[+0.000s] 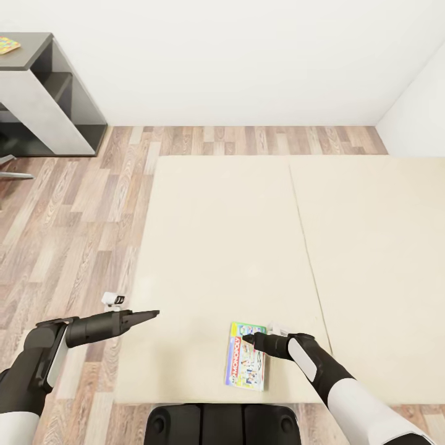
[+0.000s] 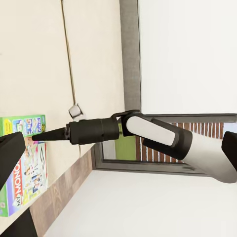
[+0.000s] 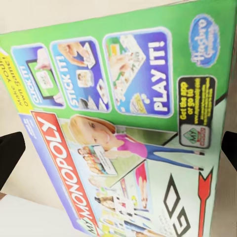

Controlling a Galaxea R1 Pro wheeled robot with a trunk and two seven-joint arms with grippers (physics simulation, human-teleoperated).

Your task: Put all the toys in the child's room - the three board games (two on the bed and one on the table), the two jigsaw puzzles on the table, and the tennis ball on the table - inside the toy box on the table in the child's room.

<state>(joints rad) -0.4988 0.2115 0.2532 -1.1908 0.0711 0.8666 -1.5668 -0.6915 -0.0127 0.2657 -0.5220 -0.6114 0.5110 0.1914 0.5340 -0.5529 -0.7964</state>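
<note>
One board game [image 1: 247, 363], a flat Monopoly box with a red banner, lies face up near the 6 o'clock edge of the bed [image 1: 266, 247], and the right gripper [image 1: 249, 339] hovers over the box's far end, fingers pointing toward 9 o'clock. The right wrist view looks squarely onto the lid [image 3: 123, 123] with a dark fingertip at each side edge of the picture, so the jaws stand apart with nothing between them. I judge the box light and stiff, its glossy print somewhat slippery and its walls thin enough to buckle under a hard pinch; lying flat on a soft mattress, it offers little to grab from above, so a hold across a short edge, or after sliding it partly past the bed's near edge, looks safest. At 8 o'clock the left gripper [image 1: 147, 315] hangs over the bed's side edge; whether its fingers are parted I cannot tell. Far off at 10 o'clock, the shelf unit's [image 1: 37, 52] dark top carries a jigsaw puzzle [image 1: 8, 44].
</note>
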